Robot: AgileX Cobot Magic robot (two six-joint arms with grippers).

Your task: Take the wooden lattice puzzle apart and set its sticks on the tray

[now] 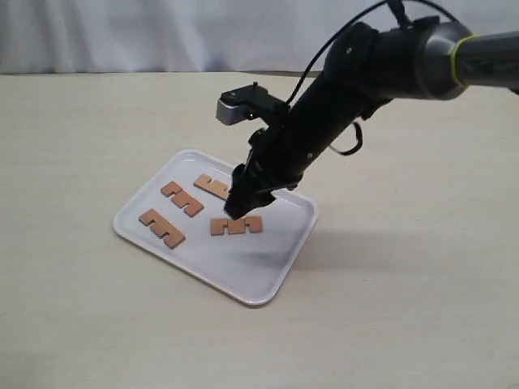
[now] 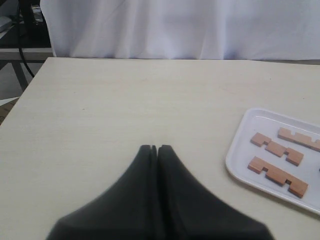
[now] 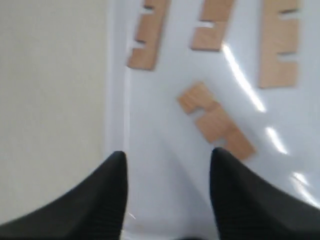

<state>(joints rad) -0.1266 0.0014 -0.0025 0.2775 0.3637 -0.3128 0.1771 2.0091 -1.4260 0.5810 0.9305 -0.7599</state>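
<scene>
No assembled lattice puzzle shows in any view. Several separate reddish-brown notched sticks lie flat on the white tray: one at the left, one behind it, one at the back and one in the middle. My right gripper hangs just above the middle stick, open and empty. In the right wrist view this gripper is over bare tray, with the nearest stick beside one fingertip. My left gripper is shut on nothing, over bare table away from the tray.
The right arm reaches in from the upper right over the middle of the tray. A pale tabletop surrounds the tray, and a white curtain hangs behind it. The left arm is outside the exterior view.
</scene>
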